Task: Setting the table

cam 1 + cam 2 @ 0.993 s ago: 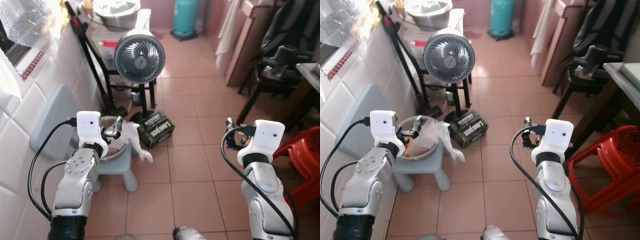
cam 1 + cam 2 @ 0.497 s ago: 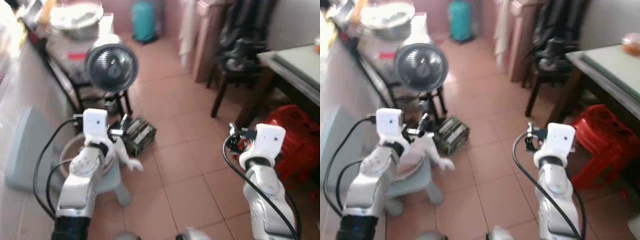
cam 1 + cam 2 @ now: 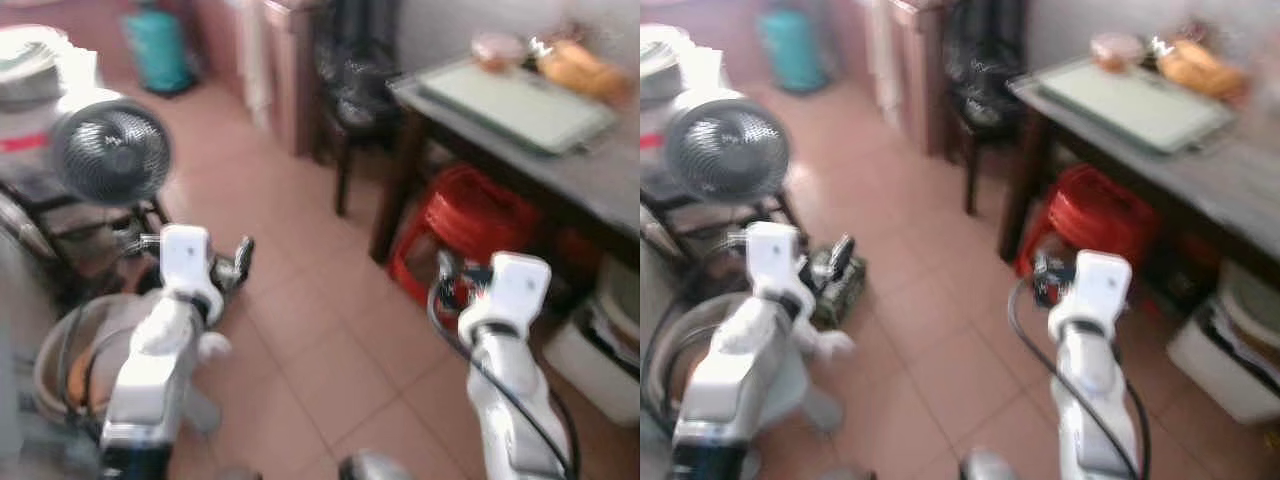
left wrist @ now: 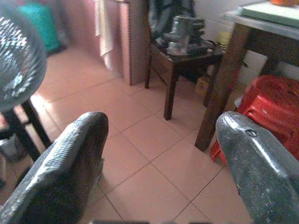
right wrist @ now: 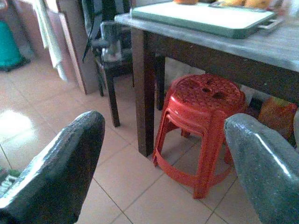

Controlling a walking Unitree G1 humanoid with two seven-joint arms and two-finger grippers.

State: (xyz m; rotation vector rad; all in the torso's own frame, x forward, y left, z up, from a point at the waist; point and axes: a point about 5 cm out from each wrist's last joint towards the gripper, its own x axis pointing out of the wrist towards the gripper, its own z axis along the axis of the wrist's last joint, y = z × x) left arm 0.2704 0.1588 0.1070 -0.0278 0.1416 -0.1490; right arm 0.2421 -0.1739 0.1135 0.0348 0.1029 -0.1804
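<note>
Standing fan [image 3: 110,152]: far left of the blurred head views, behind the left arm and apart from the task.

Left gripper [image 4: 159,163]: raised at chest height over bare floor tiles, its two black fingers spread wide with nothing between them. Its wrist view looks past a dark chair toward the leg of the dining table.

Floor [image 3: 320,330]: open terracotta tiles between the two arms, the apparent path forward.

Right gripper [image 5: 159,163]: raised likewise, fingers parted wide and holding nothing. It points at a red stool [image 5: 201,121] tucked under the table edge.

Table [image 3: 560,170]: the thing the task turns on. It stands ahead and to the robot's right, well apart from both grippers, with its long edge running away from upper centre toward the right side of the head views.

Tray [image 3: 515,100]: a pale green board lying flat on the tabletop, long side along the table's length. Blurred items sit beyond it, too soft to identify.

Key relation: the table lies to the right of both arms, and the right arm looks the nearer of the two. The likely next need is closing the gap toward that side before any reach.
</note>
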